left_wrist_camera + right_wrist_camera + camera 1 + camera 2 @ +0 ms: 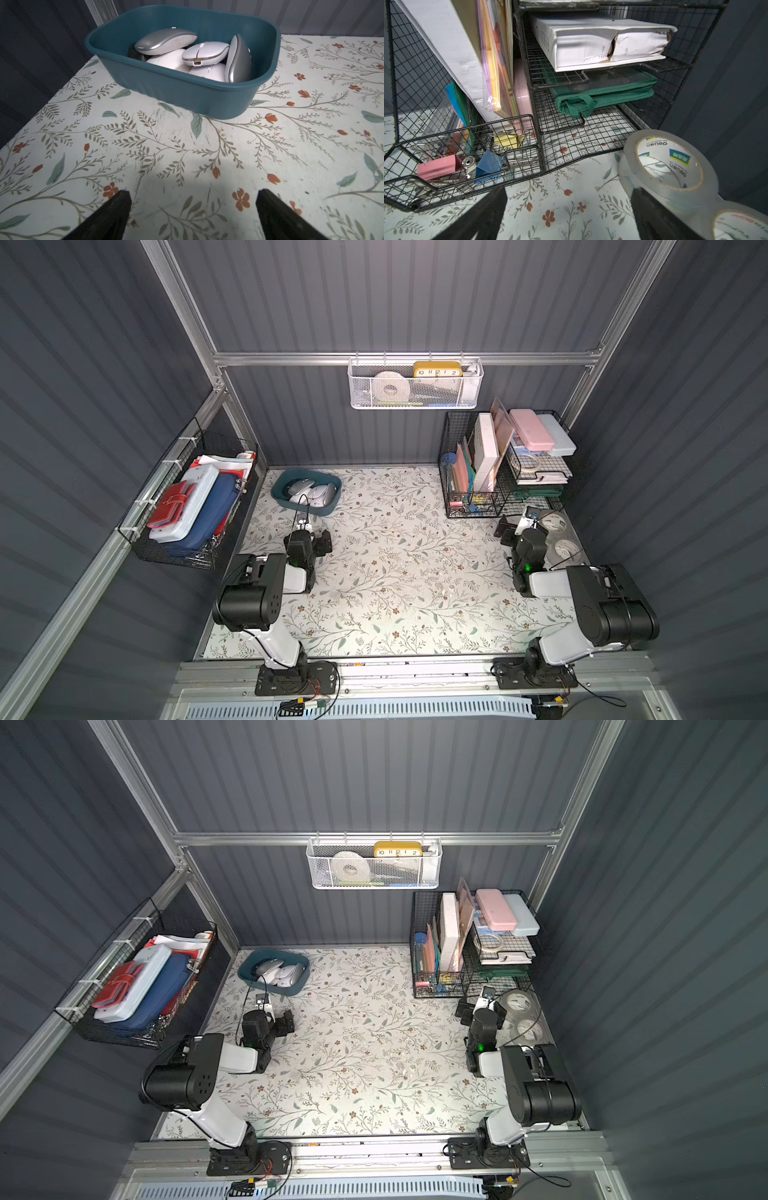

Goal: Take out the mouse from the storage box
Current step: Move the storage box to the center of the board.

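Shallow dark teal plastic storage box (320, 509) at the far left corner of the floral-patterned table (415, 572), a flat silver-grey mouse (166, 41) piled on white ones inside. Spread wide and empty, left gripper (193, 193) low over the table just short of the box; right gripper (569, 190) likewise wide apart, holding nothing, beside a clear tape roll (668, 164) and a black wire organiser (581, 135)

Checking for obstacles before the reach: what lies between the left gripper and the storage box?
Nothing: in the left wrist view, only bare floral tabletop stretches from the left gripper to the storage box.
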Robot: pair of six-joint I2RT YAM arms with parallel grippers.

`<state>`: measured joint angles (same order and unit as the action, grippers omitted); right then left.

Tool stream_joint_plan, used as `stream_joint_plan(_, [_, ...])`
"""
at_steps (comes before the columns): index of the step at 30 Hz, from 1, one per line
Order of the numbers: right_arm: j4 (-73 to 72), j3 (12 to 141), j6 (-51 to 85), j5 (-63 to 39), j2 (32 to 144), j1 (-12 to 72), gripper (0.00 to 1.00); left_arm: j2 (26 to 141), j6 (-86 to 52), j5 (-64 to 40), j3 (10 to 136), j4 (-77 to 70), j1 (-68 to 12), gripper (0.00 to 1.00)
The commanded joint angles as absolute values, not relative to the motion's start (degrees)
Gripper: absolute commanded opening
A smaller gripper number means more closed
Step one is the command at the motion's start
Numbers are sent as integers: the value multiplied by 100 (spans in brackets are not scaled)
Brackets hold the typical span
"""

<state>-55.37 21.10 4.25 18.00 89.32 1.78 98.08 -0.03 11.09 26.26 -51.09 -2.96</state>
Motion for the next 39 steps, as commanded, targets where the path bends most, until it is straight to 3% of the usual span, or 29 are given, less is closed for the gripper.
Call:
stream_joint_plan(1, [-5682, 2074, 387, 1773, 9002, 167, 99, 9721, -62, 1037, 2706, -5027, -255, 99])
stream_joint_plan(19, [-5691, 2061, 380, 1762, 8992, 171, 99, 9723, -70, 1015, 2707, -5025, -246, 99])
stream_joint_plan(24, [-5867, 1824, -110, 660, 8677, 221, 99, 9403, 34, 1153, 2593, -5011, -266, 99])
stream_joint_plan(32, [-4311, 1654, -819, 1574, 6245, 1421, 99, 7314, -344, 2165, 2665, -3449, -935, 99])
stream_joint_plan(36, [-2427, 2182, 74, 1214, 4852, 1564, 99, 6520, -1353, 1987, 3477, -1798, -1046, 99])
stream_joint_plan(39, [-1311, 2634, 1048, 1631, 4213, 1564, 99, 6437, -2202, 1872, 4241, -542, -1046, 99])
